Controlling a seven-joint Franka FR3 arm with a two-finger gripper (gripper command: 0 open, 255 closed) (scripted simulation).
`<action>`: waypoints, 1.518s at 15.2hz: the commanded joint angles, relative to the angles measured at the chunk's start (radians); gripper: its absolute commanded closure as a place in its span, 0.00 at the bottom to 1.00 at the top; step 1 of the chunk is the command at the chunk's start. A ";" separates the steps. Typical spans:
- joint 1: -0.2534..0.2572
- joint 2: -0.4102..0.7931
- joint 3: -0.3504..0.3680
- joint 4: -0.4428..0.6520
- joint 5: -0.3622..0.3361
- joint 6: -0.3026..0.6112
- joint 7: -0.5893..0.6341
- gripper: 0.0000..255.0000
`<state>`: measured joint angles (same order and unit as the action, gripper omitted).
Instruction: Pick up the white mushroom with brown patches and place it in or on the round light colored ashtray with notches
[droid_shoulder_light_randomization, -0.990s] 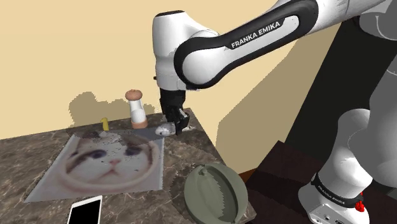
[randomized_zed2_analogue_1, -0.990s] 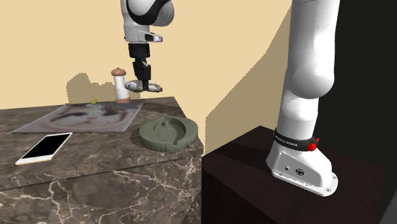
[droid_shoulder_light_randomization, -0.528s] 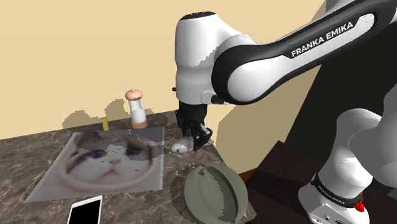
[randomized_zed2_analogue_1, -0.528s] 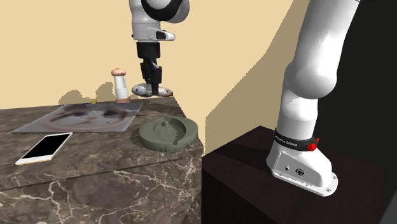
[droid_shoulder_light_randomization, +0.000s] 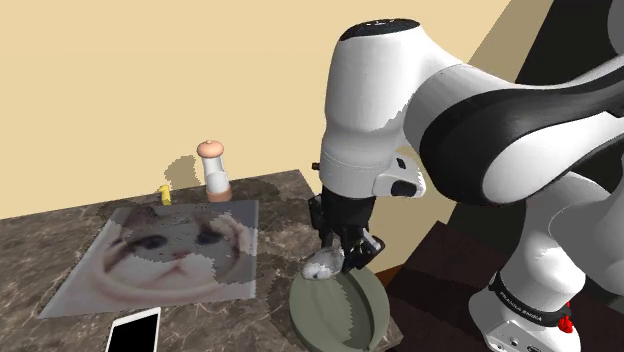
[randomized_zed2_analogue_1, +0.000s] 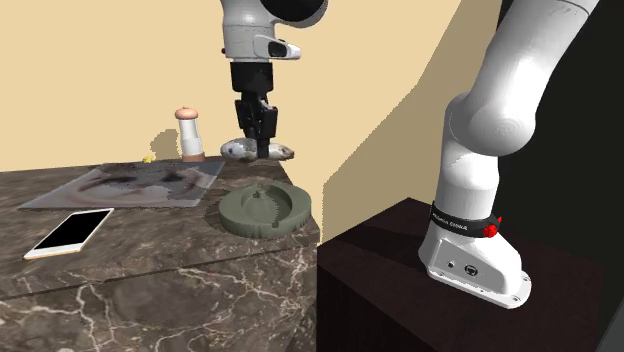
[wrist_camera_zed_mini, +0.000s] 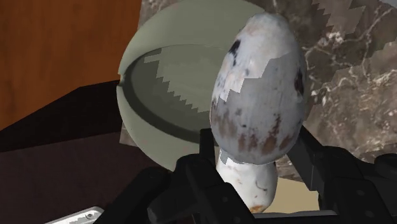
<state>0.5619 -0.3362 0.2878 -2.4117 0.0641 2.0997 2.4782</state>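
The pincer (droid_shoulder_light_randomization: 338, 262) clasps the brown-patched white mushroom (droid_shoulder_light_randomization: 322, 267), long axis level, hanging just above the edge of the grey-green ashtray (droid_shoulder_light_randomization: 372, 296).

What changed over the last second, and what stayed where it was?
The gripper, shut on the mushroom throughout, carried it from near the grinder toward the ashtray, rightward in the shoulder view. Ashtray, grinder, cat mat and phone stayed put.

Shoulder view looks down, second exterior level; both share ashtray (randomized_zed2_analogue_1: 250, 222).
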 joint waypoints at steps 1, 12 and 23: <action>0.011 -0.026 0.009 -0.036 0.011 0.011 0.012 1.00; 0.006 0.054 0.028 -0.123 -0.002 0.176 0.031 1.00; 0.004 0.079 0.033 -0.140 -0.008 0.217 0.037 0.00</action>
<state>0.5655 -0.2577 0.3204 -2.5515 0.0557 2.3164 2.5155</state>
